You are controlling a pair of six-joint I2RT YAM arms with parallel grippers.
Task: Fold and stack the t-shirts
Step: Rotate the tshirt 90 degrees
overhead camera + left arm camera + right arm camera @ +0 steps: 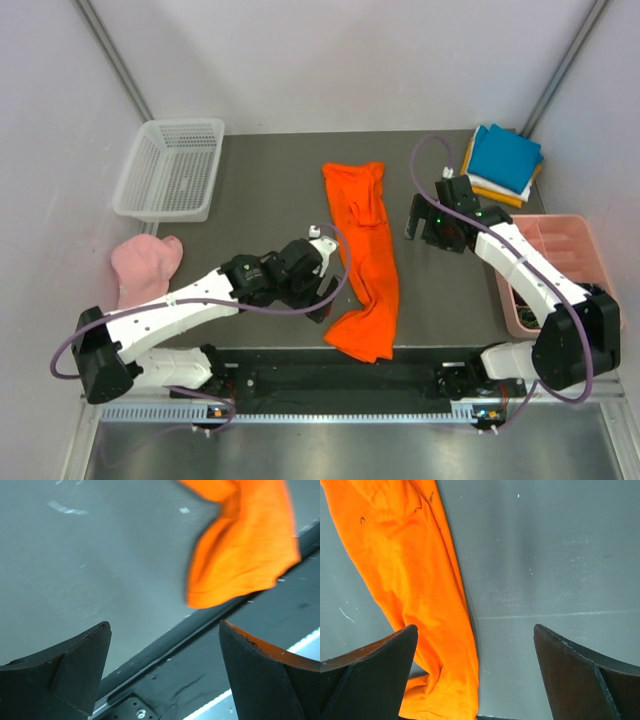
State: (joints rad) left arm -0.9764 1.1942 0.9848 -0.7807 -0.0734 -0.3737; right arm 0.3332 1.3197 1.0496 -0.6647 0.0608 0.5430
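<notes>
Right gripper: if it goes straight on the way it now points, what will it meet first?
Most likely the bare grey table ahead of the open right gripper. The orange t-shirt lies just beside that line, so a finger may brush its edge; depth is unclear.

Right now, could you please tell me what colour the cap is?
The cap is pale pink, clearest in the top view.

The bright orange soft cloth t-shirt point(365, 250) is matt (creased); the dark grey table top point(260, 190) is smooth, faintly scuffed.

Left end effector point(164, 625) and right end effector point(474, 627) gape wide.
</notes>
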